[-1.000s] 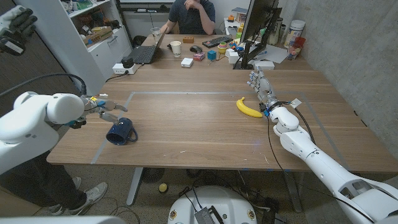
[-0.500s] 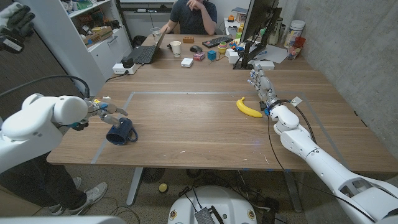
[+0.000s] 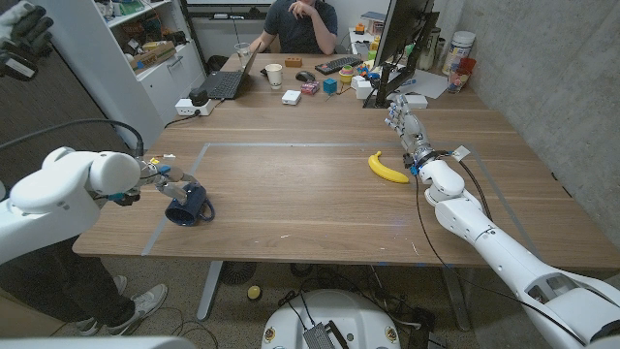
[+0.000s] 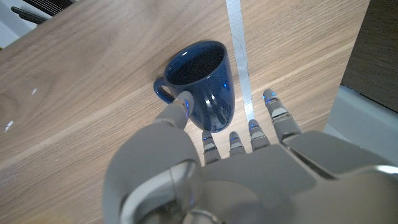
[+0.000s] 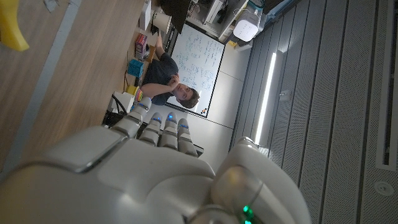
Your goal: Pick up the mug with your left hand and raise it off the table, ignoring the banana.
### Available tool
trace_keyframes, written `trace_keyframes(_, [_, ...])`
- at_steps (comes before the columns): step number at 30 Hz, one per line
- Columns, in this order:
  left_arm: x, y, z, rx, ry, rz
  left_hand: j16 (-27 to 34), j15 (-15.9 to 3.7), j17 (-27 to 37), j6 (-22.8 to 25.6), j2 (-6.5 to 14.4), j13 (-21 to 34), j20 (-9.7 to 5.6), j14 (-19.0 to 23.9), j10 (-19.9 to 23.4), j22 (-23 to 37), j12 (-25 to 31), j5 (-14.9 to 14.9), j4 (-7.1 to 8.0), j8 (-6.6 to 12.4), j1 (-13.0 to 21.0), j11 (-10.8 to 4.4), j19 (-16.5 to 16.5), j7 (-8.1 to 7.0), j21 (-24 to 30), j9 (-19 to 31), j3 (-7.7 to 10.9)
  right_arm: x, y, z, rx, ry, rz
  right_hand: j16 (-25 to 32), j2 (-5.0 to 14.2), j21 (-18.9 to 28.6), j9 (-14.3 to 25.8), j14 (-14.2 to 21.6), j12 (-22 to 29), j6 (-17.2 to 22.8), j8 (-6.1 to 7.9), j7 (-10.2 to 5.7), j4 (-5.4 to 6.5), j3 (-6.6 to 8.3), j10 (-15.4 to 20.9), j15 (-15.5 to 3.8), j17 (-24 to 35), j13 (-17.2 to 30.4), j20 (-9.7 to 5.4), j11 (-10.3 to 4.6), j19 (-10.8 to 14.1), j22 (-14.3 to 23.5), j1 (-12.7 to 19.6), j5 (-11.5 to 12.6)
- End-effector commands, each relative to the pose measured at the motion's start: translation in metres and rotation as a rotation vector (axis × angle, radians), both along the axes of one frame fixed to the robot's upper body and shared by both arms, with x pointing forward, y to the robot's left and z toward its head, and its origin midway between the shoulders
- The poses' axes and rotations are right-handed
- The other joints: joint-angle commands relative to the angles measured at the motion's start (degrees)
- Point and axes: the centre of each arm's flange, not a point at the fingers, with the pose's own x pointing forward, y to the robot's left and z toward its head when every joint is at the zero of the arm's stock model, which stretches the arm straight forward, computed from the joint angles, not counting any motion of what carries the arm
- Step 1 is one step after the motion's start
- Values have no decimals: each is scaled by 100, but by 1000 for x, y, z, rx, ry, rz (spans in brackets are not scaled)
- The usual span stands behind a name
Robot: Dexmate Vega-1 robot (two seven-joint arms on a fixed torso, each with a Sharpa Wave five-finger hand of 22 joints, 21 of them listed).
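The blue mug (image 3: 189,206) lies on its side near the front left corner of the wooden table (image 3: 310,194), just inside a strip of silver tape (image 4: 239,50), its open mouth facing the near edge in the head view and its handle (image 4: 163,92) out to one side. The left hand (image 3: 165,179) hovers right over it, fingers (image 4: 277,112) spread and empty, the thumb tip close beside the handle and the other fingertips fanned around the base end of the body; I cannot tell whether any of them touch the glaze. It looks like glazed ceramic, with sharp highlights on the wall: I'd judge it stiff, fairly heavy for its size, slick under hard fingertips, and likely to chip if it drops back on the wood. Lying down, it can also roll away from a one-sided push. The safest hold seems to be a wrap across the barrel, thumb on one flank next to the handle and the fingers on the opposite flank, squeezing evenly so it doesn't squirt out; the handle loop looks too small for this hand to hook well. Over on the far right, the banana (image 3: 387,169) sits well apart from the mug, with the right hand (image 3: 405,131) just beside it, fingers extended and holding nothing.
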Motion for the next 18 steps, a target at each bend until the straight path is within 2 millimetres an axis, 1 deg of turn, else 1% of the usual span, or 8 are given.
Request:
trace_keyframes(1, [9, 0, -10, 6, 28, 14, 27, -5, 15, 51, -5, 11, 1, 5, 20, 16, 37, -8, 10, 59, 66, -14, 63, -30, 0, 31, -18, 4, 3, -2, 5, 10, 12, 14, -4, -16, 33, -15, 35, 8, 43, -18, 10, -17, 23, 24, 23, 21, 13, -12, 40, 20, -36, 46])
trace_keyframes(4, [11, -1, -11, 11, 26, 11, 23, -1, 15, -10, 3, 11, 1, 3, 14, 17, 33, -7, 14, 28, 102, -9, 76, -33, 1, 30, -25, 5, 3, -4, 0, 16, 11, 14, -3, -19, 33, -16, 35, 8, 42, -17, 10, -18, 24, 23, 23, 21, 12, -14, 43, 20, -36, 47])
trace_keyframes(9, [15, -2, -14, 28, 18, 16, 4, 15, 17, -316, 16, 12, 3, -36, -92, 18, -9, -6, 22, -96, 216, 12, 112, -29, -2, 28, -61, 5, 1, -6, -4, 27, 11, 14, -2, -28, 33, -14, 37, 13, 44, -14, 8, -20, 28, 30, 22, 21, 15, -9, 47, 20, -36, 49])
trace_keyframes(11, [17, -3, -17, 35, 19, 21, -18, 73, 21, -681, 30, 16, 5, -140, -241, 17, -49, -7, 34, -180, 338, 48, 127, -28, -17, 26, -115, 5, 0, -6, -4, 29, 9, 14, -1, -30, 33, -14, 37, 12, 44, -10, 8, -21, 28, 34, 22, 21, 13, -4, 49, 20, -36, 50])
trace_keyframes(12, [18, -3, -18, 34, 22, 20, -35, 136, 26, -1071, 41, 20, 7, -260, -466, 17, -95, -10, 49, -210, 438, 76, 130, -36, -33, 20, -179, 5, -1, -6, -3, 29, 10, 16, -1, -33, 33, -10, 37, 16, 45, -9, 8, -21, 29, 34, 22, 21, 16, 5, 50, 20, -36, 50])
trace_keyframes(13, [18, -3, -19, 36, 23, 24, -41, 167, 28, -1258, 50, 23, 7, -329, -578, 16, -105, -12, 59, -214, 481, 70, 123, -35, -43, 18, -215, 5, -2, -7, -2, 30, 9, 16, 0, -35, 33, -9, 38, 18, 46, -8, 7, -22, 30, 36, 22, 21, 15, 7, 50, 20, -36, 51])
trace_keyframes(15, [20, -4, -21, 41, 24, 24, -50, 238, 33, -1792, 78, 29, 9, -508, -826, 16, -116, -13, 80, -233, 566, 96, 94, -26, -66, 15, -305, 4, -2, -7, -1, 32, 9, 15, 0, -38, 33, -10, 40, 26, 49, 0, 7, -22, 35, 43, 22, 21, 16, 11, 51, 21, -36, 51])
trace_keyframes(18, [21, -5, -25, 45, 23, 27, -39, 283, 39, -2192, 104, 31, 9, -596, -1013, 16, -119, -12, 94, -234, 616, 120, 59, -24, -82, 13, -374, 4, -3, -8, -1, 34, 10, 17, 2, -46, 33, -5, 42, 41, 54, 13, 5, -24, 42, 49, 22, 21, 18, 21, 52, 21, -35, 53])
